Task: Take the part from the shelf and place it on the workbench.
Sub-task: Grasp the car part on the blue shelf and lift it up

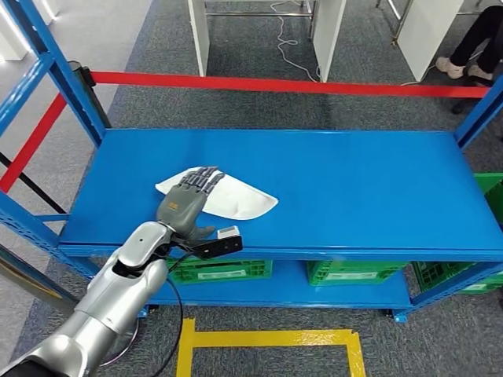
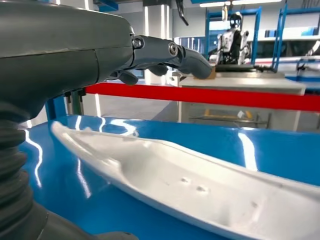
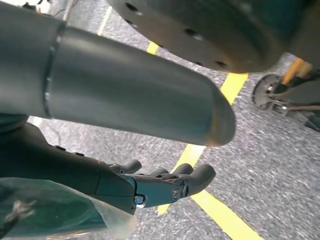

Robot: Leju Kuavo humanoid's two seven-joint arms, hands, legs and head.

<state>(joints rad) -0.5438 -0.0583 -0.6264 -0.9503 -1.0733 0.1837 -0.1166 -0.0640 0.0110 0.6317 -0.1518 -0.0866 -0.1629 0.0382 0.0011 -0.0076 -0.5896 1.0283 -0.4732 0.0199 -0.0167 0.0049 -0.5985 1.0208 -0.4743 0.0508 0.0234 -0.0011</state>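
White part (image 1: 237, 199) lies on shelf (image 1: 368, 188); left hand (image 1: 187, 203) seemingly hovers above.

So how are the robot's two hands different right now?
The left hand reaches out over the white part on the blue shelf, fingers stretched flat; the right hand hangs over the grey floor with its yellow line, fingers only slightly bent. Both hold nothing.

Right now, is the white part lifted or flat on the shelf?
Flat: the white part lies on the blue shelf; left hand is above it, fingers extended.
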